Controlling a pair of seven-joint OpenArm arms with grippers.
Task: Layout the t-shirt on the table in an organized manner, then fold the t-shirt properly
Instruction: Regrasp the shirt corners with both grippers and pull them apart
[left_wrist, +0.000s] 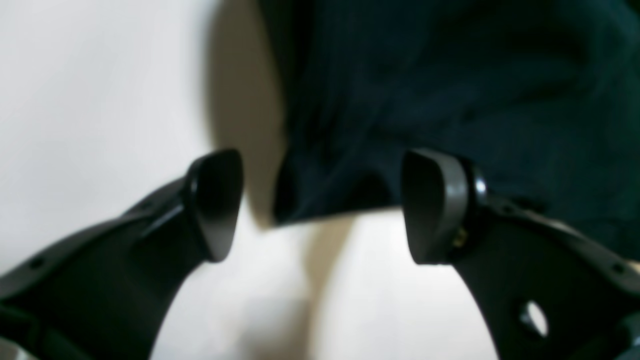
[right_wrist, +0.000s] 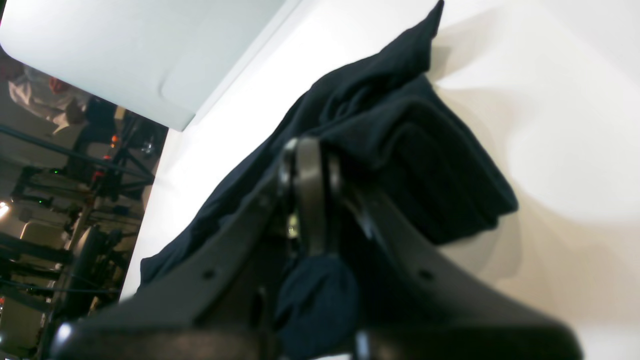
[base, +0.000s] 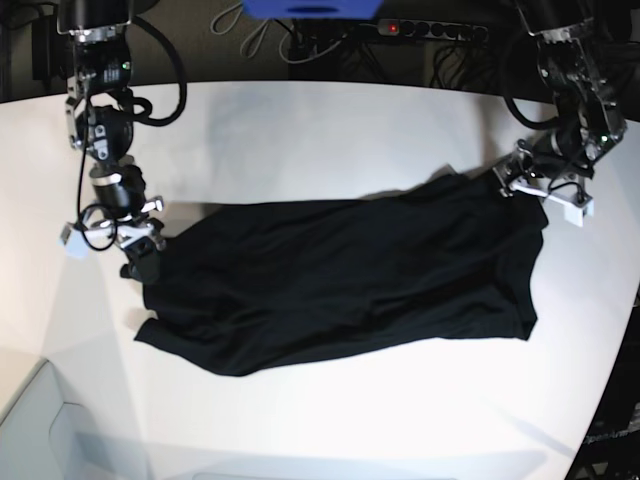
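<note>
The black t-shirt (base: 340, 285) lies spread across the middle of the white table (base: 320, 130), with wrinkles and uneven edges. My right gripper (base: 140, 262) is at the shirt's left end. In the right wrist view, this gripper (right_wrist: 310, 200) is shut on a bunch of the black fabric (right_wrist: 425, 150), lifted a little off the table (right_wrist: 575, 125). My left gripper (base: 520, 190) is at the shirt's far right corner. In the left wrist view, the left gripper (left_wrist: 320, 205) is open, and a shirt corner (left_wrist: 450, 90) hangs just beyond its fingers above the table (left_wrist: 100, 100). No print shows.
A power strip (base: 430, 30) and cables lie behind the table's far edge, beside a blue object (base: 310, 8). A pale grey panel (base: 40, 430) sits at the front left corner and also shows in the right wrist view (right_wrist: 125, 50). The table's curved edge (base: 620, 340) runs down the right.
</note>
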